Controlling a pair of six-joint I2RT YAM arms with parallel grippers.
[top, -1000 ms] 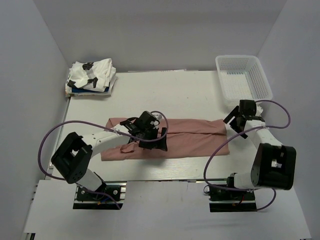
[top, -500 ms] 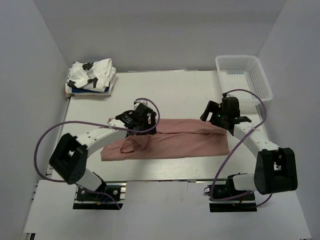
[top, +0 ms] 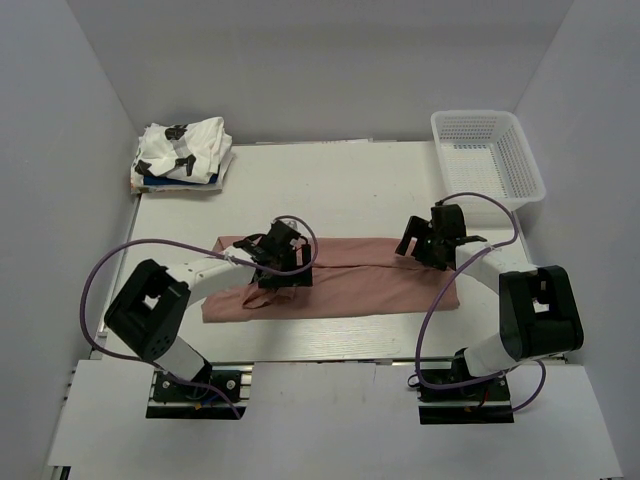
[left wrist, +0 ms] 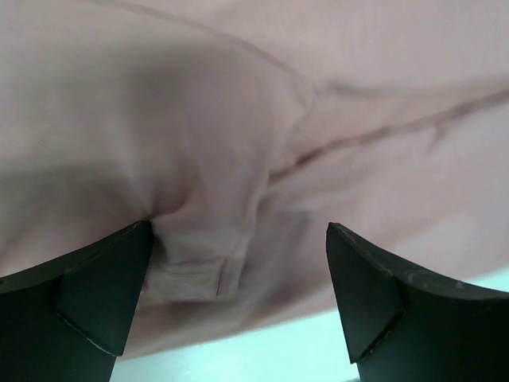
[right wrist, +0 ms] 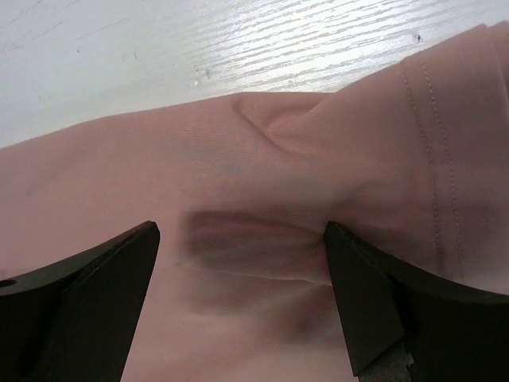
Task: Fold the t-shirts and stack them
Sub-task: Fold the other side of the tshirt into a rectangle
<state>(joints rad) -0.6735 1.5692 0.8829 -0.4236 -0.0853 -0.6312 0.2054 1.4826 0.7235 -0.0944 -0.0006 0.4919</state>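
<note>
The dusty-pink t-shirt [top: 370, 275] lies as a long folded band across the middle of the counter [top: 350, 190]. It is a soft, light knit, limp, with stitched hems and shallow creases. It will likely sag and slip, so a pinch on a doubled fold near each end seems best. The left end effector [left wrist: 238, 231] stands wide open over a puckered ridge left of the band's middle. The right end effector [right wrist: 240, 231] is open too, straddling a wrinkle beside the hemmed sleeve. The white printed t-shirt [top: 185, 145] tops the far-left stack.

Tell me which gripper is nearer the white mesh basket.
Right. The right gripper hangs over the right end of the pink t-shirt, just in front of the basket; the left gripper is over the shirt's left part, farther off.
</note>
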